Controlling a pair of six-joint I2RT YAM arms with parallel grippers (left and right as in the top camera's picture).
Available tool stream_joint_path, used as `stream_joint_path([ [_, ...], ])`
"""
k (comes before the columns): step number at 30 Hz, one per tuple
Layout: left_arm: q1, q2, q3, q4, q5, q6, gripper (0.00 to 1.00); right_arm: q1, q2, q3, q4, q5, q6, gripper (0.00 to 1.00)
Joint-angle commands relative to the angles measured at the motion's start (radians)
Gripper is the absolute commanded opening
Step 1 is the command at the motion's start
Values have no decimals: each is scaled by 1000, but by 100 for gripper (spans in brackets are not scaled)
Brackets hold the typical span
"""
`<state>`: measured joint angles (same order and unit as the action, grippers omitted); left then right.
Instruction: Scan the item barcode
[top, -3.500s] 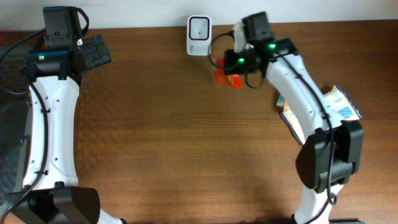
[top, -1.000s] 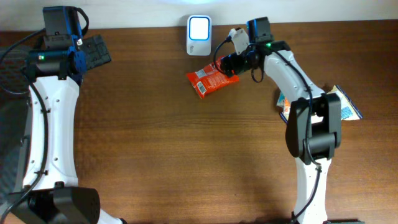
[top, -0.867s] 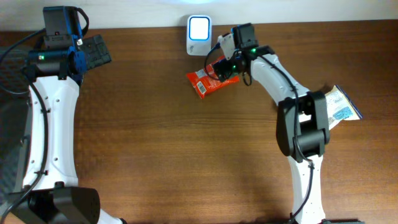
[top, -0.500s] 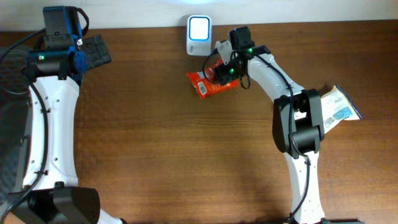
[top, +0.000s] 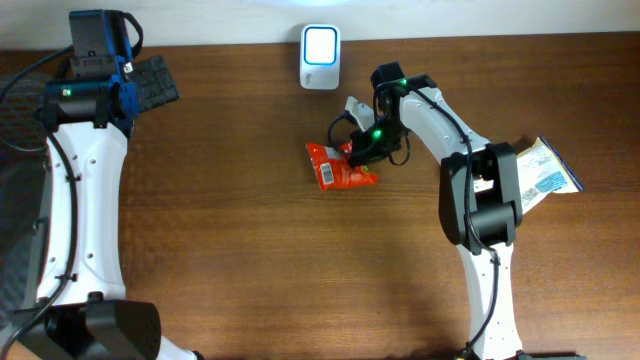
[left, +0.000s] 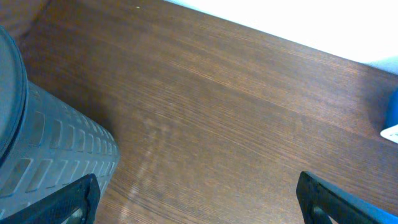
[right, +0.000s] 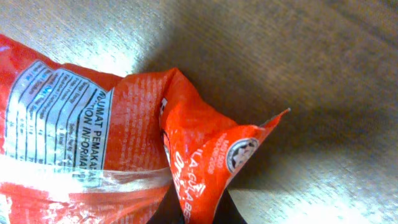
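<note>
Red snack packet (top: 338, 168) lay with long axis left-right, barcode end leftward, right gripper (top: 366, 156) clamped tight on its right corner, left gripper (top: 150, 85) gaped wide, empty

Wooden table (top: 250, 250) with a white scanner (top: 320, 44), a red packet (top: 335, 170), a white-blue pouch (top: 549, 173)

ovhd: top-down far | L wrist: table (left: 249, 112) oblique | R wrist: packet (right: 93, 137) close-up
</note>
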<state>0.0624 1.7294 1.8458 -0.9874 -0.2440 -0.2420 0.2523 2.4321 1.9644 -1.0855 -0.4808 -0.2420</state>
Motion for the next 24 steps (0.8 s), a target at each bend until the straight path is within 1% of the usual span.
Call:
stream_joint_path([
  [1,-1,-24,18,-2,-8,16,99,-2,85,28,-78,-19,-5,4],
  [3,0,-24,18,-2,-8,16,99,-18,85,139,-150,-116,-5,4],
  [6,0,-24,18,-2,-8,16,99,-34,85,365,-282,-223,-16,4],
  [10,0,-24,18,-2,-8,16,99,-34,71,734,-431,-246,-14,4],
  [13,-1,-24,18,-2,-7,16,99,-30,64,985,-475,-216,24,4],
  [14,-1,-24,18,-2,-8,16,99,-22,64,1062,-456,-93,72,4],
  [16,0,-24,18,-2,-8,16,99,16,64,1130,-390,198,128,4],
  [17,0,-24,18,-2,-8,16,99,54,64,1133,-323,390,128,4],
  [19,0,-24,18,-2,-8,16,99,103,71,1120,-223,634,128,4],
  [20,0,-24,18,-2,-7,16,99,138,77,1094,-129,778,108,4],
  [21,-1,-24,18,-2,-8,16,99,170,79,1038,-23,867,34,4],
  [22,-1,-24,18,-2,-8,16,99,193,79,986,64,921,-17,4],
  [23,0,-24,18,-2,-8,16,99,216,79,921,163,970,-109,4],
  [24,0,-24,18,-2,-8,16,99,224,79,890,205,991,-149,4],
])
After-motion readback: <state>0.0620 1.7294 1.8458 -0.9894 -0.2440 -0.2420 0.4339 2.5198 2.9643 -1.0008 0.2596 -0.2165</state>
